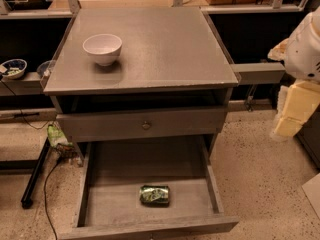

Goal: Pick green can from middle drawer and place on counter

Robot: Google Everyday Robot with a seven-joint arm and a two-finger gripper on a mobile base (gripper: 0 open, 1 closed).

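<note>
The green can [154, 195] lies on its side on the floor of the open middle drawer [105, 204], near the drawer's front edge. The counter [165, 49] is the flat grey top of the cabinet above. My gripper [294, 115] hangs at the right edge of the view, beside the cabinet and well apart from the can. Its pale yellow parts hang below the white arm [306, 49].
A white bowl [102, 48] stands on the counter's left part. A shut drawer front with a small round knob [146, 125] sits above the open drawer. Narrow grey side ledges [257, 73] stick out left and right. Cables and a black stand leg [35, 179] lie on the floor at left.
</note>
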